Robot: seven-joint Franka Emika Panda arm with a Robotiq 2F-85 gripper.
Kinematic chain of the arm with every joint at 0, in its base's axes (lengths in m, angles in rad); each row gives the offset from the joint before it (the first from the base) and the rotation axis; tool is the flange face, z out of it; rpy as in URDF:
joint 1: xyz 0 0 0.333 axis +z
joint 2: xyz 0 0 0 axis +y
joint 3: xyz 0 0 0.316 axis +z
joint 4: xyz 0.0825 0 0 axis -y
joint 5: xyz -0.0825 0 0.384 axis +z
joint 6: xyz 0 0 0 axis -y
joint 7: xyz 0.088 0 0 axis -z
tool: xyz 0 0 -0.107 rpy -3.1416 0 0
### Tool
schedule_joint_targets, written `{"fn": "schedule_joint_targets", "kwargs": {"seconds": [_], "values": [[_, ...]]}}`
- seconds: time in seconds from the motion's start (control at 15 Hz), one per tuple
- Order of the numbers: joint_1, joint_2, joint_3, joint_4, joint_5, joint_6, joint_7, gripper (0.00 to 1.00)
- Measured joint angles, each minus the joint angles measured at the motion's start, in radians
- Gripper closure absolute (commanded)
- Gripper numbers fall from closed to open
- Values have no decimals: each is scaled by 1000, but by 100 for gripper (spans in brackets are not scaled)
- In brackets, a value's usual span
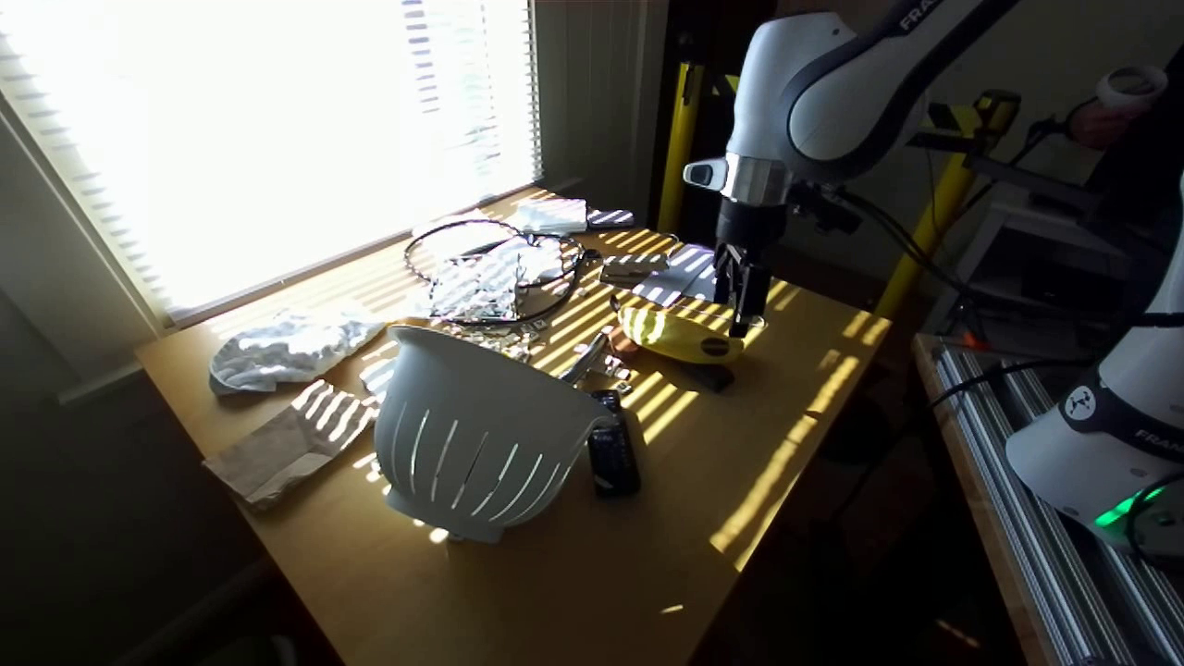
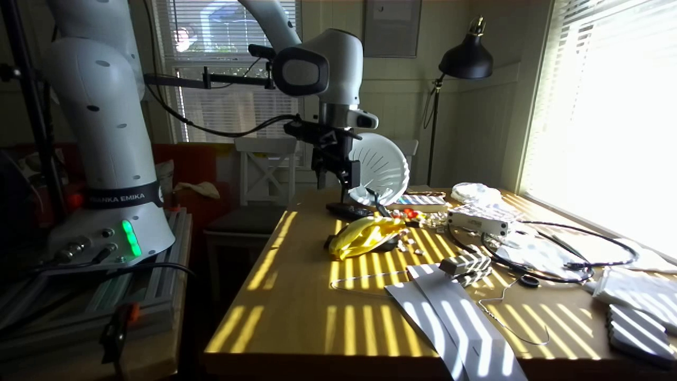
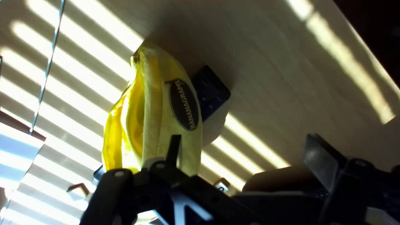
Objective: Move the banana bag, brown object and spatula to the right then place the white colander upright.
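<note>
Gripper [image 3: 243, 145] spread wide, overlapping the bag [image 3: 156, 115] in the wrist view; cannot tell whether touching. Bag marked BANANAGRAMS, yellow, on the table [image 1: 573, 592], covering part of a dark device [image 3: 212, 90]. Colander [image 2: 389, 174] tilted on the same table, mouth toward the camera in an exterior view. Slim utensil [image 1: 586, 358] between colander and bag; black object [image 1: 615, 462] just beside the colander.
</note>
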Motion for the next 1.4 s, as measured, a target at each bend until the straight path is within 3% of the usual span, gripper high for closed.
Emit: {"fn": "schedule_joint_targets", "kwargs": {"seconds": [0.27, 0.6, 0.67, 0.8, 1.4], "values": [[-121, 148, 34, 129, 29, -1, -129, 0], [-211, 321, 124, 274, 27, -1, -124, 0], [-217, 345, 140, 296, 27, -1, -109, 25], [-222, 385, 165, 330, 27, -1, -75, 32], [-229, 384, 179, 345, -36, 1, 112, 97]]}}
